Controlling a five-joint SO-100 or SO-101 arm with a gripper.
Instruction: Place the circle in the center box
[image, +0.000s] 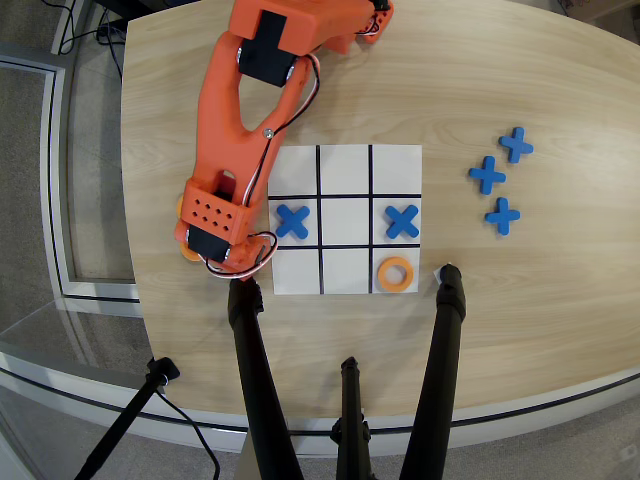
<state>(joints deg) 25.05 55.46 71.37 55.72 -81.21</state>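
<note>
The white 3x3 grid board (345, 165) lies in the middle of the table. Its center box (345, 221) is bare. One orange ring (396, 273) lies in the board's bottom right cell. Blue X pieces sit in the middle left cell (292, 221) and the middle right cell (402, 221). My orange arm reaches down from the top, and its gripper (212, 232) hangs just left of the board. The wrist body covers the fingers. Slivers of orange rings show beside it (183, 207) and below it (190, 252); whether one is held is hidden.
Three loose blue X pieces (502, 215) lie on the wood to the right of the board. Black tripod legs (250, 370) (445, 350) rise from the near table edge just below the board. The table's left edge runs close to the gripper.
</note>
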